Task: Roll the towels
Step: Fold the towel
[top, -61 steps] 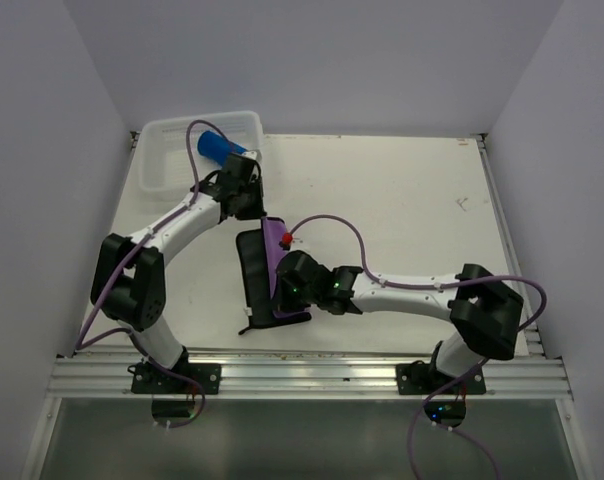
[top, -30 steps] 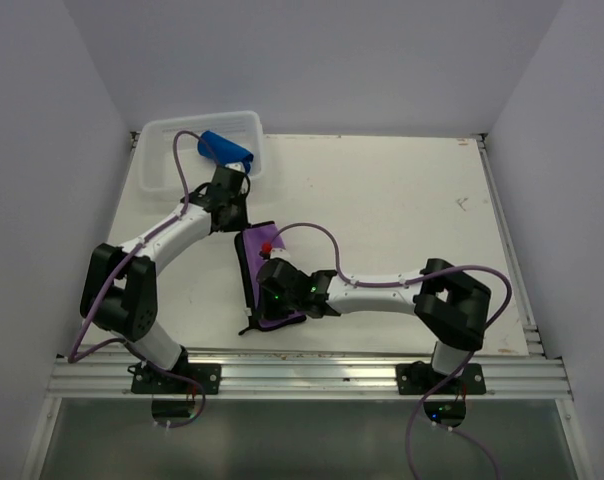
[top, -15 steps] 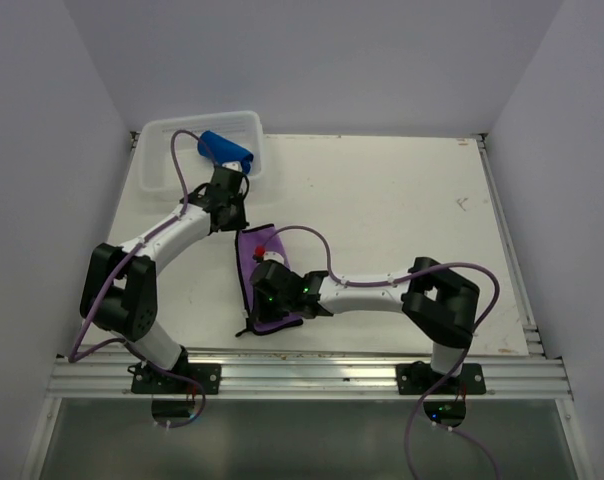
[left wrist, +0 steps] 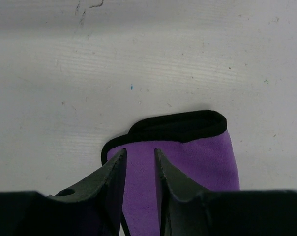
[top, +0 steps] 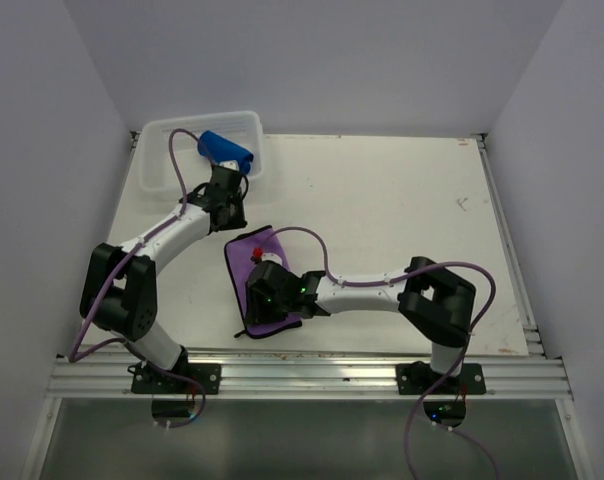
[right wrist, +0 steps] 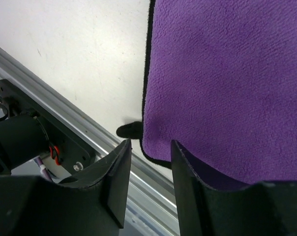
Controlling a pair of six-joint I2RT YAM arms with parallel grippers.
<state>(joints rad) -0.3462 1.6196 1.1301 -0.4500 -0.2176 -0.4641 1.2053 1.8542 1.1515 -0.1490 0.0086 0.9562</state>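
The purple towel (top: 247, 252) lies flat, its long way running from the left gripper (top: 229, 213) to the right gripper (top: 267, 300). Both are spread apart, holding nothing. The blue towel (top: 225, 150) sits rolled beyond the left one.

A translucent plastic basket (top: 167, 160) stands at the far left corner of the white table (top: 402, 200). An aluminium rail (top: 312, 376) runs along its near edge. Small dark marks (top: 464, 203) show near the right side.
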